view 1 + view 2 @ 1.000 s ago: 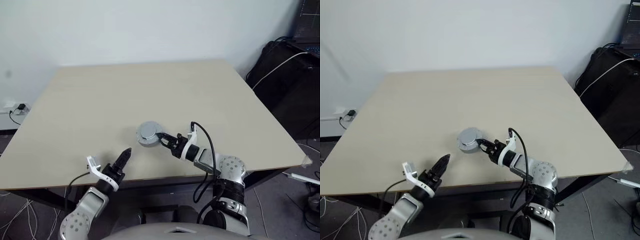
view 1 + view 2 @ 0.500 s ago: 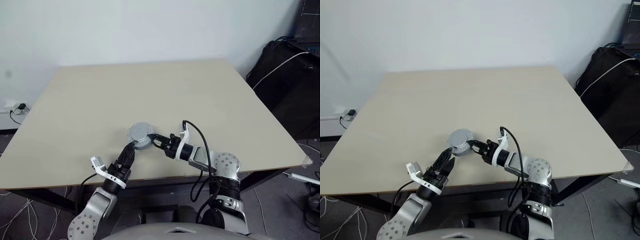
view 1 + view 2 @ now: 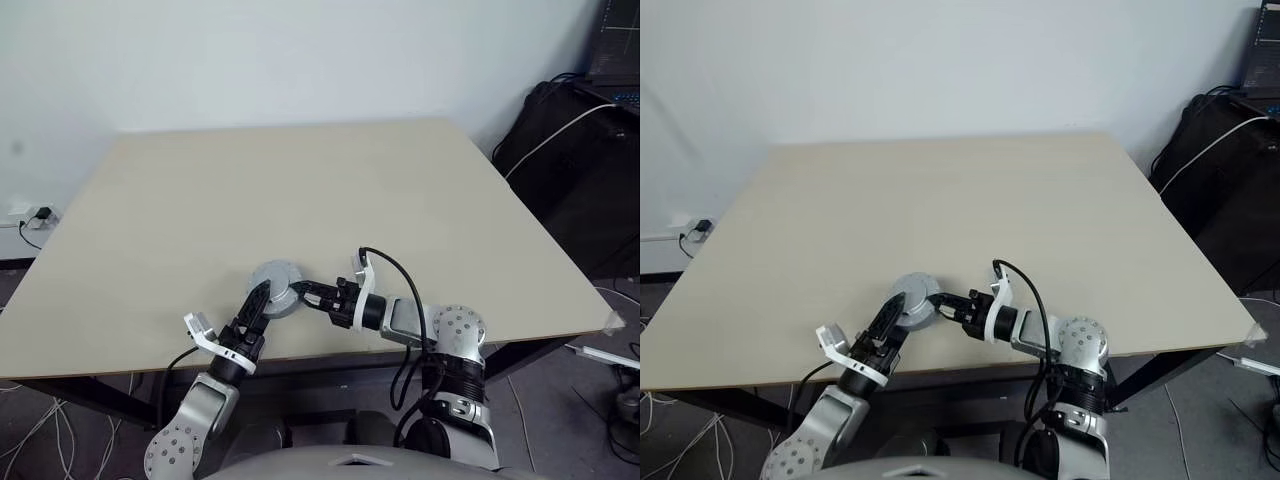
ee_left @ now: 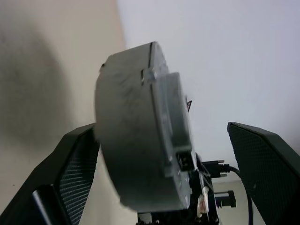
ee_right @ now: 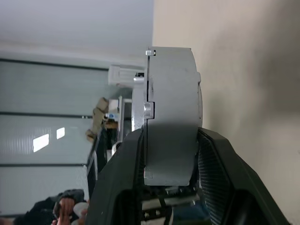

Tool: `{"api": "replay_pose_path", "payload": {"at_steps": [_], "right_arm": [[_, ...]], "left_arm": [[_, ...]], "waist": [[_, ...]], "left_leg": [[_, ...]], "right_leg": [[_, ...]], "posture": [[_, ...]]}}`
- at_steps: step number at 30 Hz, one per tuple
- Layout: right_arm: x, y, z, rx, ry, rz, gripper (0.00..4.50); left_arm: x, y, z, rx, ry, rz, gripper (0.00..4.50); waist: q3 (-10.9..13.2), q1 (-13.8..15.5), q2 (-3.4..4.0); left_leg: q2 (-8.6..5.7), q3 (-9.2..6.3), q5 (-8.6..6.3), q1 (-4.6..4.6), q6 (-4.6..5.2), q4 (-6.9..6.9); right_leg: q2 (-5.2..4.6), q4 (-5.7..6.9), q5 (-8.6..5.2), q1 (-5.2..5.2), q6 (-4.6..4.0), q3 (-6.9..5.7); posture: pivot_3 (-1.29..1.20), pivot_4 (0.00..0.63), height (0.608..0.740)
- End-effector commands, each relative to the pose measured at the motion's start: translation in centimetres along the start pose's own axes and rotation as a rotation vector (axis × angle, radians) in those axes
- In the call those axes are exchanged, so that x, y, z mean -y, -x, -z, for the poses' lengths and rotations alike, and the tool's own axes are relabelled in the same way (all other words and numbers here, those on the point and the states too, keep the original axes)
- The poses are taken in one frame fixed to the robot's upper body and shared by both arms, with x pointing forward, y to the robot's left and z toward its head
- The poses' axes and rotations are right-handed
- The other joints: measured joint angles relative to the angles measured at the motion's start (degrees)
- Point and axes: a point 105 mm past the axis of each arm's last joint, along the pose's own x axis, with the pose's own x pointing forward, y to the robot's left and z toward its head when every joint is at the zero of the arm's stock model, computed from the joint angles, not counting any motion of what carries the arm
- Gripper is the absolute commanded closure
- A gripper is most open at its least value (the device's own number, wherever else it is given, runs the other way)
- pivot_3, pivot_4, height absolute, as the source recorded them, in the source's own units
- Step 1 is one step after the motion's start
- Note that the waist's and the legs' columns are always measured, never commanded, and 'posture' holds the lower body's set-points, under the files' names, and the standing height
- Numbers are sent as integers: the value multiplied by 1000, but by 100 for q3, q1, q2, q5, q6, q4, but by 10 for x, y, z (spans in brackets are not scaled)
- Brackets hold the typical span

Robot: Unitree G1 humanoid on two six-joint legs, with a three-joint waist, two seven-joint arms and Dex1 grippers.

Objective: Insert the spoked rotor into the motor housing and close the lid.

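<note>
The lid [image 3: 275,277] is a smooth grey round cap near the table's front edge. My right gripper [image 3: 303,296] is shut on its rim from the right. In the right wrist view the fingers [image 5: 126,173] clamp the disc [image 5: 171,108] across its thickness. A thinner grey layer lies flush against it along a seam; I cannot tell whether that is the motor housing. My left gripper [image 3: 264,294] is open, and its fingers [image 4: 70,178] straddle the same disc [image 4: 136,131] from the near left without gripping. The spoked rotor is hidden.
The beige table [image 3: 300,180] stretches bare behind the disc, and its front edge [image 3: 120,368] runs just below both grippers. Black bags and cables [image 3: 570,150] stand off the right side. A person [image 5: 70,201] shows far back in the right wrist view.
My right gripper has carried the grey disc left and closer to the front edge. My left gripper has come up to it and opened, its fingers now on either side of the disc.
</note>
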Motion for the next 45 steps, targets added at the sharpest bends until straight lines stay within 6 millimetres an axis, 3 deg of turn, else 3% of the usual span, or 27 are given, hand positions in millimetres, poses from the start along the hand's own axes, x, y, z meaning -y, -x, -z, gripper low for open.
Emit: {"api": "replay_pose_path", "payload": {"at_steps": [1, 3, 8, 9, 15, 25, 31, 39, 45], "right_arm": [[-19, -11, 19, -25, -19, -124, 3173], [-19, -11, 21, -32, -20, -123, 3173], [-19, -11, 21, -31, -15, -121, 3173], [-19, -12, 21, -29, -10, -117, 3173], [-19, -11, 20, -24, 51, -78, 3173], [-7, 2, 15, -14, 126, 12, 2], [0, 17, 11, 20, 426, 151, 0], [3, 30, -7, 235, 1024, 226, 0], [17, 36, -14, 392, 1214, 290, 0]], "left_arm": [[17, -16, 13, 29, 97, 93, 174], [17, -16, 13, 28, 99, 92, 602], [17, -16, 14, 23, 100, 93, 2193], [17, -16, 13, 22, 100, 94, 2252], [17, -16, 13, 20, 96, 91, 2252], [18, -18, 6, 45, 69, 75, 2348], [14, -19, -7, 101, 35, 37, 2356], [-1, -33, -55, 243, -86, -73, 2359], [-8, -50, -94, 340, -129, -125, 2359]], "waist": [[0, -1, 0], [0, 0, 0], [-1, -1, 0], [-1, -1, 0], [-1, -2, 0], [-3, 12, -1], [-2, 34, -3], [6, 65, -25], [11, 106, -74]], "left_leg": [[0, 1, 0, 0, 0, 0], [0, 1, 0, 0, 0, 1], [0, 1, 0, 0, 1, 3], [1, 2, 0, 0, 1, 3], [1, 3, 0, 0, 1, 3], [1, 5, 0, 0, 2, 6], [4, 7, 0, -1, 2, 11], [3, 8, 1, 0, -1, 31], [1, 8, 4, 1, -6, 48]], "right_leg": [[0, 0, 0, 0, 0, 0], [-1, 0, 1, 1, 1, 1], [0, 0, 2, 1, 2, 0], [1, 0, 2, 1, 2, 0], [2, 1, 2, 1, 2, 0], [0, 1, 2, 2, 2, 1], [0, -1, 1, 2, 3, -2], [5, -1, 2, 12, 65, -8], [10, -2, 27, 22, 76, -7]], "posture": [[0, 0, 740], [0, 0, 740], [0, 0, 740], [0, 0, 740], [0, 0, 740], [0, 0, 740], [0, 0, 740], [0, 0, 740], [0, 0, 740]]}}
